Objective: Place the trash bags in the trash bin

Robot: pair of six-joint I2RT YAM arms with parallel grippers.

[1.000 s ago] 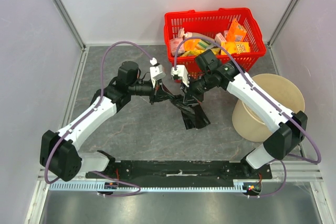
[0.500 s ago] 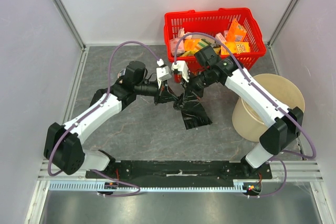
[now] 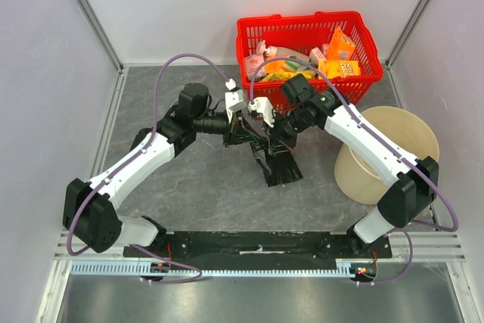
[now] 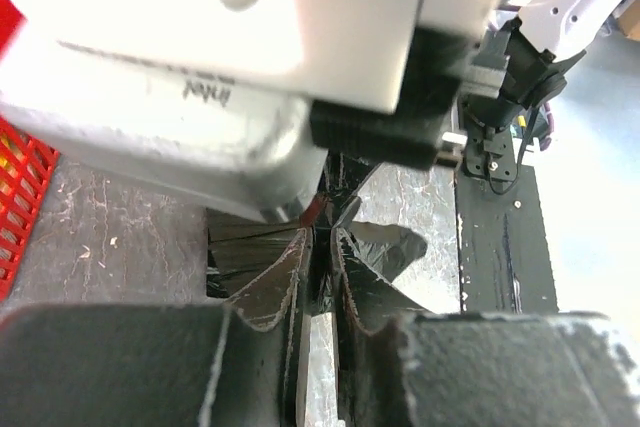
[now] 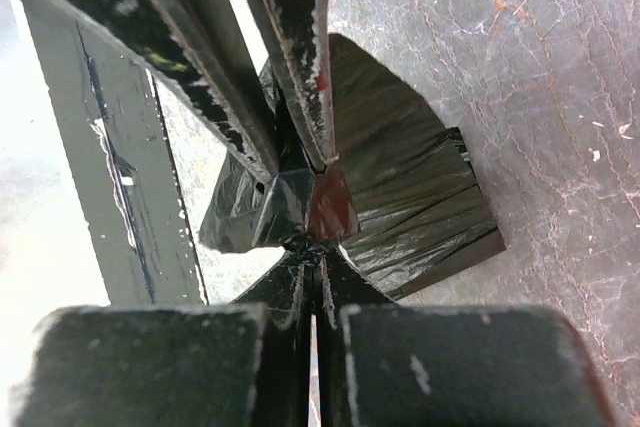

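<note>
Trouble first, reading from the left: possible snag of thin black film on the left gripper, parted only to a slit, so liable to drag the trash bag sideways on any pull away. Further along, risk of stretching or tearing, with both grippers pinching the same crumpled top of the bag just beside each other. Beyond that, risk of a drop on the way over, with the lower folds loose and fanned out, apt to catch on something or to slide out of one small pinch. Farthest right, chance of a miss or a knock at the trash bin, well apart from the bag and partly hidden under the right forearm; red basket close behind, the wrong place to land. As to grips: left jaws barely apart with film in the gap, hard to say from the wrist view whether gripped or merely touched. Right gripper fully closed, fingertips clamped on a fold at the bag's upper edge. Bag itself mid-table, not yet in the bin.
</note>
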